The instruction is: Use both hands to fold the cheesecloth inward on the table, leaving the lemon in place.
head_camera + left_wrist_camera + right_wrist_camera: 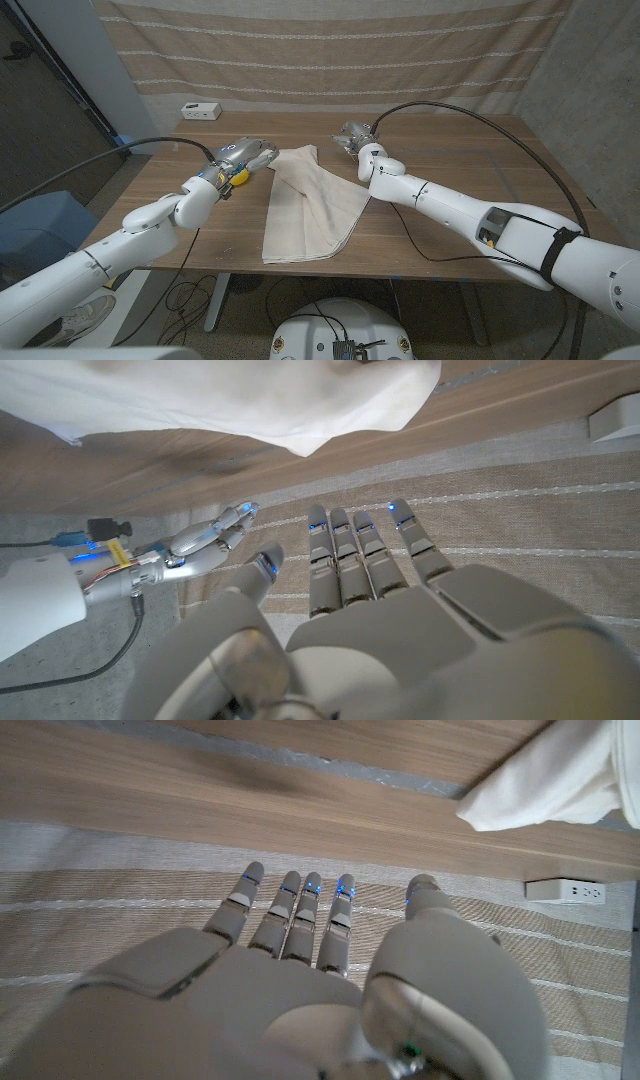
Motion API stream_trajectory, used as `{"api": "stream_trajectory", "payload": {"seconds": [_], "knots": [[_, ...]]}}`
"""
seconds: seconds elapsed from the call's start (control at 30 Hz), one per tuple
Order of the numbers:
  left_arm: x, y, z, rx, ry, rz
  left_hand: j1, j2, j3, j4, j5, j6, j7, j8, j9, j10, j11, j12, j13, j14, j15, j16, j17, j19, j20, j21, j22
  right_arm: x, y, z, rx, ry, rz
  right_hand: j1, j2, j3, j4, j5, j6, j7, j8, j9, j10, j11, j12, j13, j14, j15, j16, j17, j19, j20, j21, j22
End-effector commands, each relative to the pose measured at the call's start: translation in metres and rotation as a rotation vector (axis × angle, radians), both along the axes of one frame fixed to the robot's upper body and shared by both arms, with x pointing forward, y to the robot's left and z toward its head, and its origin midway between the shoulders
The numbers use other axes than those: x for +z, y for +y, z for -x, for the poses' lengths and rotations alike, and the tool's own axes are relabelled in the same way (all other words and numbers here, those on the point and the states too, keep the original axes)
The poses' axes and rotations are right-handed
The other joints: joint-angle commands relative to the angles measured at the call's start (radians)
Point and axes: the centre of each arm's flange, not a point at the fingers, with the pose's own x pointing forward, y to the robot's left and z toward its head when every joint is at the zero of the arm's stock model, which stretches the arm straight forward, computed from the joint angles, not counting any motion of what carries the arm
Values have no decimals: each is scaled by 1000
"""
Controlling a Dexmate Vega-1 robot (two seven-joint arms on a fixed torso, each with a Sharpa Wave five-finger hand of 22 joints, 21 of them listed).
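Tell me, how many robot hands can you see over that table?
2: the left robot hand beside the folded cream cheesecloth, the right robot hand at the cloth's far corner.

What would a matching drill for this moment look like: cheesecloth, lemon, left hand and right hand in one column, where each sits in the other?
Column one:
1. cheesecloth
2. lemon
3. left hand
4. right hand

Column two:
A. yellow, on the table partly under the left hand
B. open, fingers spread, at the cloth's far right corner
C. bunched lengthwise down the table's middle
D. open, over the lemon, left of the cloth

Pairs: 1-C, 2-A, 3-D, 4-B
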Motion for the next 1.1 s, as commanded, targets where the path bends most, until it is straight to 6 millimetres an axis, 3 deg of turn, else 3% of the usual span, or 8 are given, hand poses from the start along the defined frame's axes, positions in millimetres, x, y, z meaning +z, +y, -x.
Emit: {"api": "stream_trajectory", "payload": {"seconds": [0.03,0.3,0.5,1.1], "knots": [[-9,9,-33,7,108,-11,14,35,6,2,7,-9,2,0,2,-4,-2,0,0,-13,1,1,4,-13,-1,-5,2,-17,-30,80,-86,-100,-20,19,-8,0,-15,-5,29,3,14,7,20,3,12,5,-3,-18,-1,1,12,3,-5,2],[-9,0,-44,-14,125,-34,3,25,-9,22,3,-21,5,-1,1,-14,2,-1,-1,-26,1,5,10,-23,-4,-8,2,-38,-42,101,-115,-77,-10,31,-29,-8,-36,0,79,9,31,12,60,-9,33,16,6,-29,-1,3,15,4,-10,2],[-8,-9,-47,-35,135,-51,-4,19,-12,32,1,-26,3,-2,0,-20,-1,-2,-1,-33,0,4,9,-26,-3,-9,2,-53,-48,113,-157,-42,22,29,-41,-13,-40,4,106,4,43,15,63,-13,37,21,12,-31,-2,4,22,3,-10,2],[-5,-31,-49,-76,143,-85,-15,16,-11,50,0,-42,-4,-3,-1,-33,-5,-3,-2,-50,-1,0,4,-33,-2,-11,1,-96,-58,139,-202,68,51,66,-42,1,-67,24,118,5,53,21,43,-20,32,31,3,-29,-14,5,40,1,-11,3]]}}
